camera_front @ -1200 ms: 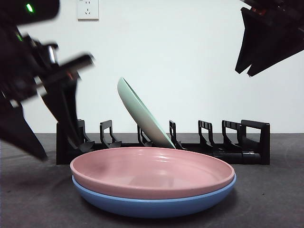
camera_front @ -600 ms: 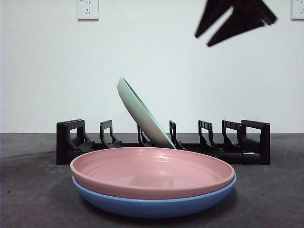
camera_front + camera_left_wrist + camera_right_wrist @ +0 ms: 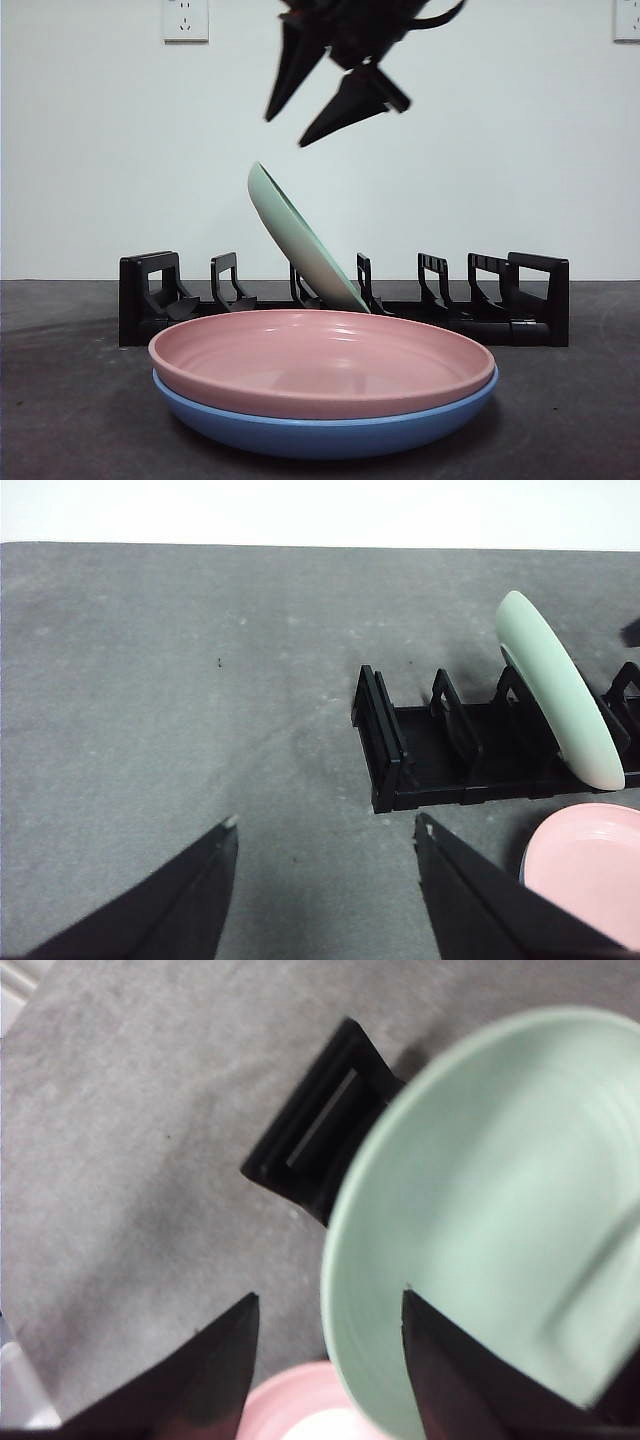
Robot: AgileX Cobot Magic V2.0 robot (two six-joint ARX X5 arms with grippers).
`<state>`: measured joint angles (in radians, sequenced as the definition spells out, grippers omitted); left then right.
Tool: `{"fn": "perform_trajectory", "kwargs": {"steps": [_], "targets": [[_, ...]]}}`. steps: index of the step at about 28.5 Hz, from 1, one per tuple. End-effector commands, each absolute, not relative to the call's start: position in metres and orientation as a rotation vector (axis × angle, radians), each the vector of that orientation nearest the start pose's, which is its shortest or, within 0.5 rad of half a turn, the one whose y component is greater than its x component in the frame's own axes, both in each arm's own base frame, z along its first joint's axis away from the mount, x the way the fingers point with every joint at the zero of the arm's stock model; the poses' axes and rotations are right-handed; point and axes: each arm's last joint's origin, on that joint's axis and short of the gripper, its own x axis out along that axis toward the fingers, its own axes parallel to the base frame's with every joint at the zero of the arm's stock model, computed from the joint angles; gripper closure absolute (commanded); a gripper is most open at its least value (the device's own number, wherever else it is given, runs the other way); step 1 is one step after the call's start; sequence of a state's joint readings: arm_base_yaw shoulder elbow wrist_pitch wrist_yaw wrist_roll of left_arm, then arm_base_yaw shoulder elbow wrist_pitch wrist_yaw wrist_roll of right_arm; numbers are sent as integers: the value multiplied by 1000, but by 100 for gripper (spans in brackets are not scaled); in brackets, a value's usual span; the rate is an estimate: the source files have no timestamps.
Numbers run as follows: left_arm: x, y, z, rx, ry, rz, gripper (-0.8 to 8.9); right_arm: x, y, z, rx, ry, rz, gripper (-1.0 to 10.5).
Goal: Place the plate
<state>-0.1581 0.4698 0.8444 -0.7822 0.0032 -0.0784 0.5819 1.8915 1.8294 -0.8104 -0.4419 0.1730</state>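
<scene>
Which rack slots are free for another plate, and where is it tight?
The rack is free either side of the green plate: two slots at one end, three at the other. Bare table lies beyond the rack's end. Crowded: the pink plate on the blue plate fronts the rack, right end effector open overhead.

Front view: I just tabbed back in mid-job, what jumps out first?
The pink plate stacked on the blue plate fills the foreground. Behind them the green plate leans tilted in the black rack. The right gripper hangs above the green plate's top edge with jaws open and nothing held; the left gripper waits off to the rack's end, also open.
</scene>
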Motion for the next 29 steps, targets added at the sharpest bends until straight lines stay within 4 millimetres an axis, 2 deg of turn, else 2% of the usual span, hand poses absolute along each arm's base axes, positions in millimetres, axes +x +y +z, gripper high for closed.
{"fn": "perform_trajectory", "kwargs": {"steps": [1,9,18,23,29], "targets": [[77,-12,336,-45,389,-144,531,341,255,324,79,991,896,719],[77,-12,336,-31,389,-146,531,344,278,305,33,1011,845,719],[77,-12,335,-31,393,-145,531,345,281,305,13,986,814,726],[77,-12,335,-30,392,-146,531,344,282,305,4,980,807,813],[77,-12,335,-31,393,-145,531,344,282,304,-2,979,796,867]]}}
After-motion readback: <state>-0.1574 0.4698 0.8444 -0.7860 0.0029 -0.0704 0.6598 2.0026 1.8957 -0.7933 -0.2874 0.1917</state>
